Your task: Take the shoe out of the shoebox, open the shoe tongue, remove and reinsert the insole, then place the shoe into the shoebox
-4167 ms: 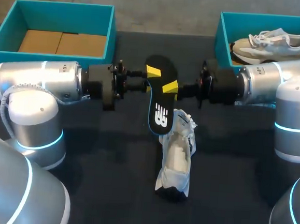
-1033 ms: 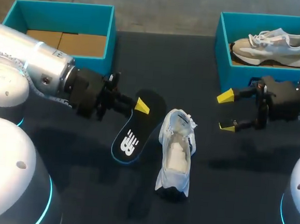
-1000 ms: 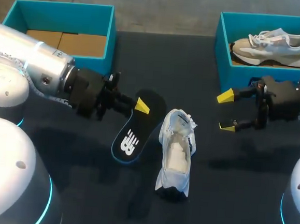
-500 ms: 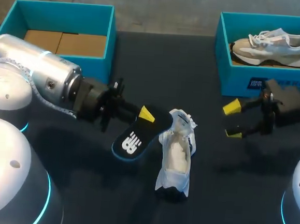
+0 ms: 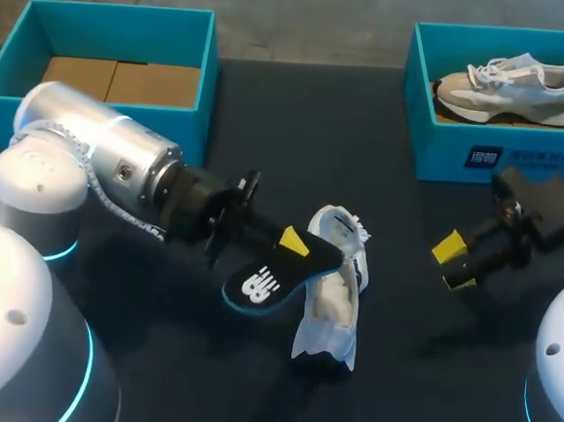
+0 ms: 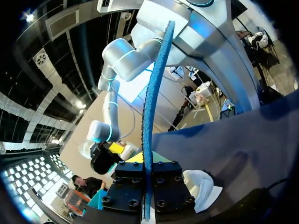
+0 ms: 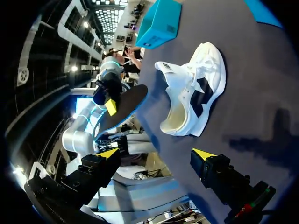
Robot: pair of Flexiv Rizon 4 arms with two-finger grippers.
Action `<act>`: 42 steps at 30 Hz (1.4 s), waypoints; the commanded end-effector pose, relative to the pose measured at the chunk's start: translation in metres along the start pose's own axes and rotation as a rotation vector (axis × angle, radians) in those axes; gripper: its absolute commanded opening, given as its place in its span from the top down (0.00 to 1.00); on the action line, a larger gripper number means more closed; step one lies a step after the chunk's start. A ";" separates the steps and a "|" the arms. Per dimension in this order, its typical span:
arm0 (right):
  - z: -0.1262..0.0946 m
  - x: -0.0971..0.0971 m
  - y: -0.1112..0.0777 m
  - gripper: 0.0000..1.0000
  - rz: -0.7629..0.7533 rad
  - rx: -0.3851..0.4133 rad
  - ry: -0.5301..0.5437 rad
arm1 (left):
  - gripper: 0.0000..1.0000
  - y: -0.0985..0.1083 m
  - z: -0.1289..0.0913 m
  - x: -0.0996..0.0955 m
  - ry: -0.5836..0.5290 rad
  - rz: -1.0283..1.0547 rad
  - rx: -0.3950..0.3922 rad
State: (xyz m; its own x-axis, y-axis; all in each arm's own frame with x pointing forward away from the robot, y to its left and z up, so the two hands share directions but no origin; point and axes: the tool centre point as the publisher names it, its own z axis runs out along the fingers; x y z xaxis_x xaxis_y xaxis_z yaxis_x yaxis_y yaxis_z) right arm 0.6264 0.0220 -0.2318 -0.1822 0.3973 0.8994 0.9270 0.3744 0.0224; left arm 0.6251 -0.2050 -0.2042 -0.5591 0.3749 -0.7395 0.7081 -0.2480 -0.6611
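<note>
At the middle, insole [image 5: 275, 274]: probably light and bendy; left gripper [image 5: 295, 243] is pinching it around the middle.
shoe [image 5: 330, 317]: likely soft; grab the heel.
right gripper [image 5: 455, 265]: is hanging wide, empty.

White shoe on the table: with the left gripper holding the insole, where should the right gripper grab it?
Probably the white shoe by its collar rim nearest the right gripper, approached from that side: the opening faces up, and the insole overhangs the far side.
</note>
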 end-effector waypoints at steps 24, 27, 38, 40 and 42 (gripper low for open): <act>0.018 -0.012 0.004 0.00 -0.464 0.288 -0.318 | 1.00 -0.009 0.017 0.026 -0.052 -0.207 0.103; 0.018 -0.012 0.004 0.00 -0.464 0.288 -0.318 | 1.00 -0.009 0.017 0.026 -0.052 -0.207 0.103; 0.028 -0.030 -0.002 0.00 -0.585 0.206 -0.463 | 1.00 -0.001 0.024 0.033 -0.063 -0.179 0.080; 0.030 -0.037 -0.003 0.00 -0.603 0.176 -0.465 | 1.00 0.001 0.026 0.037 -0.087 -0.172 0.080; 0.031 -0.042 -0.004 0.00 -0.609 0.158 -0.482 | 1.00 0.003 0.027 0.041 -0.105 -0.173 0.080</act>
State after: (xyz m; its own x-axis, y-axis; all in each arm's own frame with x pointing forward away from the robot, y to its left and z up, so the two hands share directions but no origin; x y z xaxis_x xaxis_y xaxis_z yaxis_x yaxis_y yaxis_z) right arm 0.6348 0.0358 -0.2768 -0.7878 0.3641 0.4968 0.5509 0.7772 0.3040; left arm 0.5992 -0.2127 -0.2314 -0.7029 0.3504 -0.6190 0.5626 -0.2584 -0.7853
